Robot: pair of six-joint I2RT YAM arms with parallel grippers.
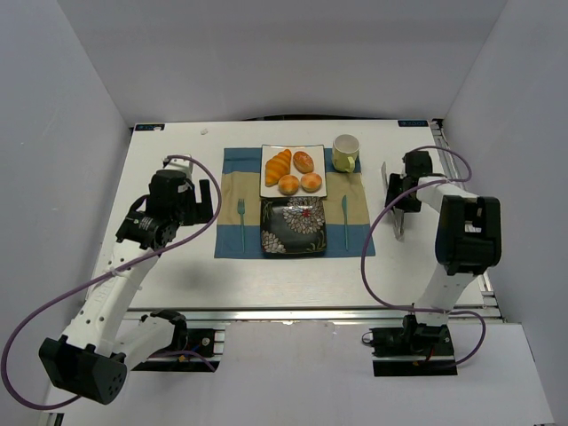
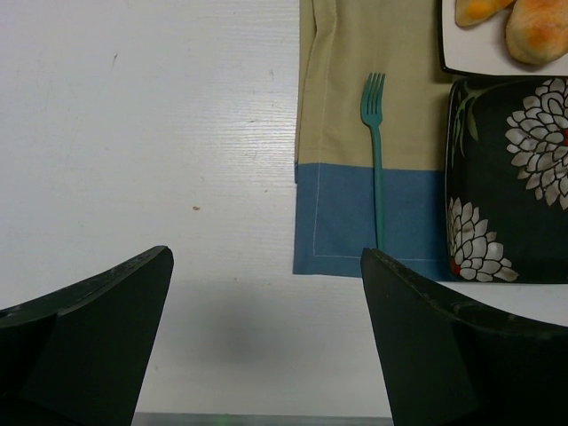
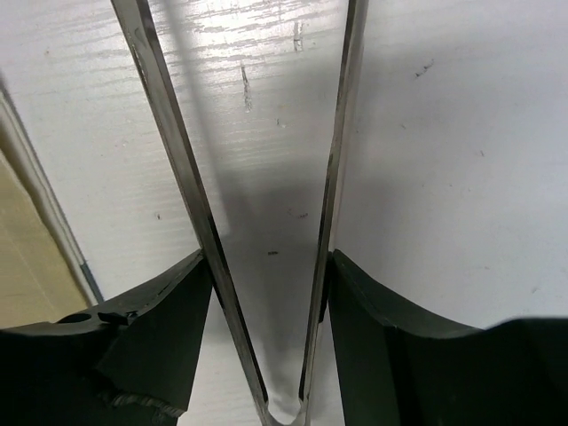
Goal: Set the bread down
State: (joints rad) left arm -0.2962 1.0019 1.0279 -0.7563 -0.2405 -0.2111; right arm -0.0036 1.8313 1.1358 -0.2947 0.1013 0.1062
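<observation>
While right fingers [image 3: 151,328] clamp tongs [image 3: 191,195] — the bread [image 1: 288,185] lies well apart.

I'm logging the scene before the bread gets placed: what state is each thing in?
Left black hand: open, empty.
Right black hand: shut on metal tongs, arms spread.
Dark floral square plate: empty.
White square plate: holds ridged croissant, oval brown roll, left round golden-orange bun, right round golden-orange bun.
Pale green mug: upright.
Teal fork: flat on beige-and-blue placemat.
</observation>
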